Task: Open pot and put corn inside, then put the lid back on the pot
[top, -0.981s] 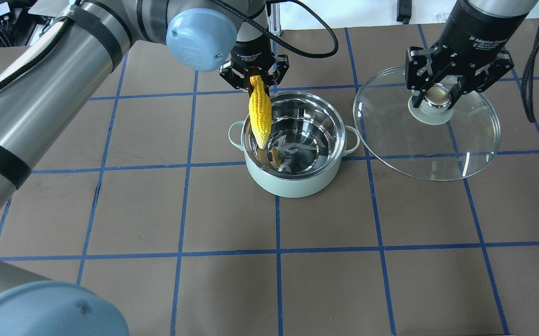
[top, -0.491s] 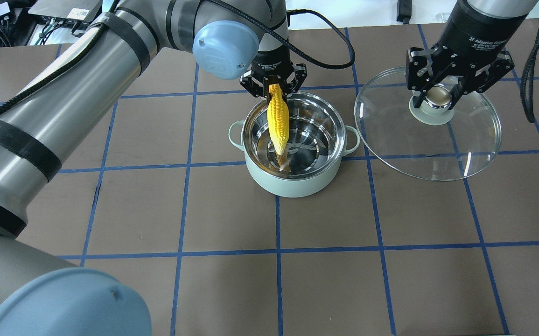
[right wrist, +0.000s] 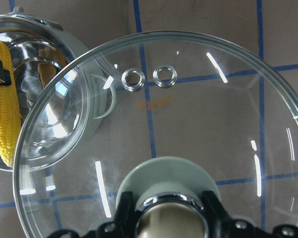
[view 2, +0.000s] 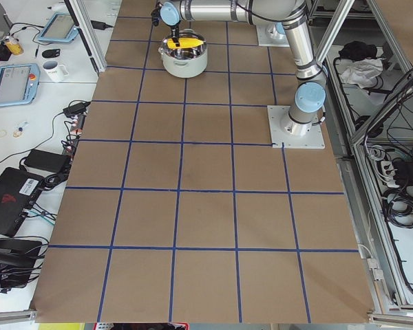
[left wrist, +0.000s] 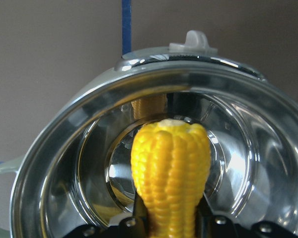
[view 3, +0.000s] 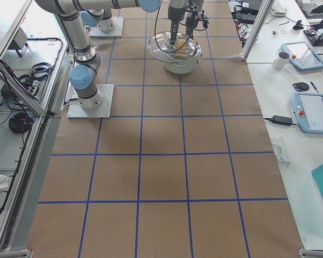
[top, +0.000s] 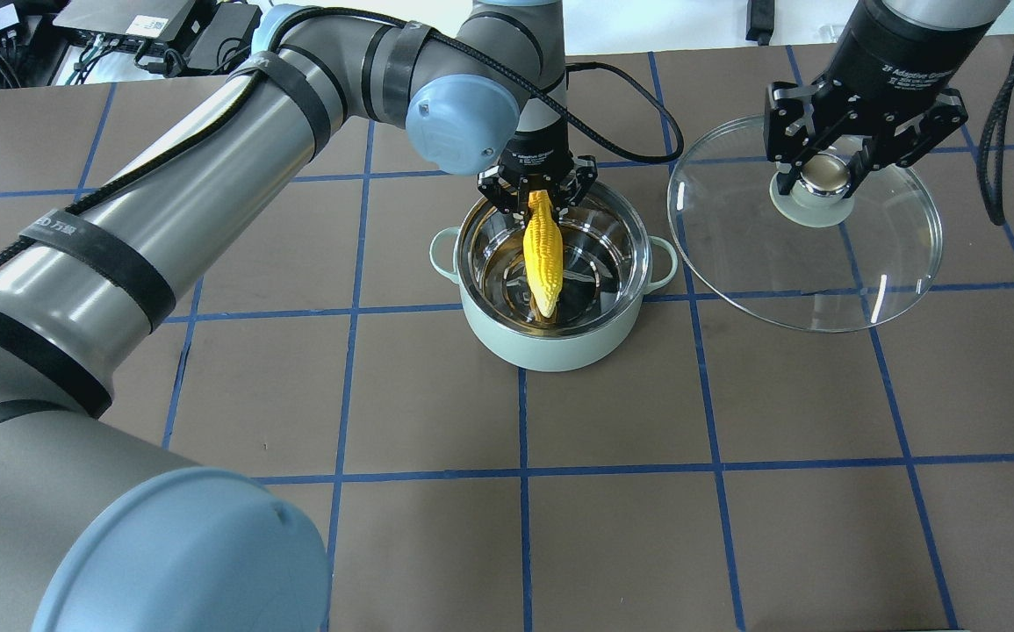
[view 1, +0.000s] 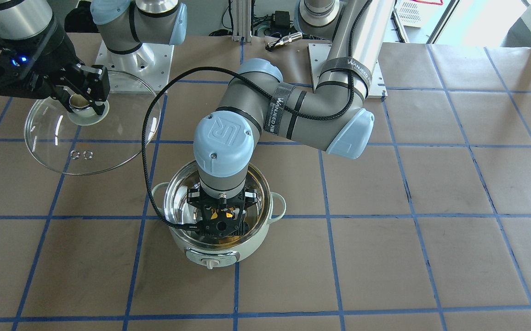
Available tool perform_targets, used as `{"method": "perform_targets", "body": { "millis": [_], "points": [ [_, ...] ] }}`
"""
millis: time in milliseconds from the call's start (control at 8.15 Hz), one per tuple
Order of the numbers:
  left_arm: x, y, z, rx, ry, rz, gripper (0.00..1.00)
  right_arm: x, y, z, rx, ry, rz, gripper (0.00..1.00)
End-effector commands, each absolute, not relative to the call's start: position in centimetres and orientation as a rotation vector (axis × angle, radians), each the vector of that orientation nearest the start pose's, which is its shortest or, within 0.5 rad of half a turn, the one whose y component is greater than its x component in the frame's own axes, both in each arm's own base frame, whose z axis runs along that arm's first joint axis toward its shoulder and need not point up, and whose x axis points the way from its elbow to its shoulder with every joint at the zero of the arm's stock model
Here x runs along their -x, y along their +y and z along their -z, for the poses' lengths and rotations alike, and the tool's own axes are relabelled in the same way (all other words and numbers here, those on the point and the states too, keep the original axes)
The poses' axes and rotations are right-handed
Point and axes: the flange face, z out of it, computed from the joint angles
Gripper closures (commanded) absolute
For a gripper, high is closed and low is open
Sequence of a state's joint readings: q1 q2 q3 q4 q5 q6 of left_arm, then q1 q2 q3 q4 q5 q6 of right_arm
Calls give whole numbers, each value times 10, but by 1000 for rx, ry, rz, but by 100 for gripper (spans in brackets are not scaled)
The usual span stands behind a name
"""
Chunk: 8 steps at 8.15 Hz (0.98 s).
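Note:
The mint-green pot stands open at the table's middle, its steel inside showing; it also shows in the front view. My left gripper is shut on the yellow corn, which is held roughly level at the pot's opening. In the left wrist view the corn hangs above the pot's bottom. My right gripper is shut on the brass knob of the glass lid and holds it to the pot's right, off the pot. The right wrist view shows the lid with its two vent holes.
The brown table mat has blue tape grid lines. The left arm's black cable loops beside the pot. The pot's dial faces away from the robot. Monitors and tablets lie on side benches beyond the table ends.
My left gripper has moved right and down with the corn, from the pot's back-left rim to its opening. The right gripper holds the lid almost still.

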State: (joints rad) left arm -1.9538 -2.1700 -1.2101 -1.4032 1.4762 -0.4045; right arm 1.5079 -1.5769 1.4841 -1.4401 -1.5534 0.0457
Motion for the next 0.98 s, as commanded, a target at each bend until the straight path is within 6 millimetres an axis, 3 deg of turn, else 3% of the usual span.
{"method": "perform_targets", "body": {
  "millis": [0, 123, 245, 736, 858],
  "points": [
    [402, -615, -313, 17, 3217, -91, 48, -104, -491, -520, -168, 3119, -60, 100],
    [404, -621, -315, 18, 3236, -13, 30, -104, -491, -520, -168, 3119, -57, 100],
    [405, -623, -313, 17, 3242, 5, 20, -104, -491, -520, -168, 3119, -60, 100],
    [398, -616, -337, 4, 3239, 35, 0, -104, -492, -520, -173, 3119, -60, 100],
    [393, -615, -350, -10, 3246, 61, 0, -104, -494, -518, -182, 3116, -62, 100]
  ]
}}
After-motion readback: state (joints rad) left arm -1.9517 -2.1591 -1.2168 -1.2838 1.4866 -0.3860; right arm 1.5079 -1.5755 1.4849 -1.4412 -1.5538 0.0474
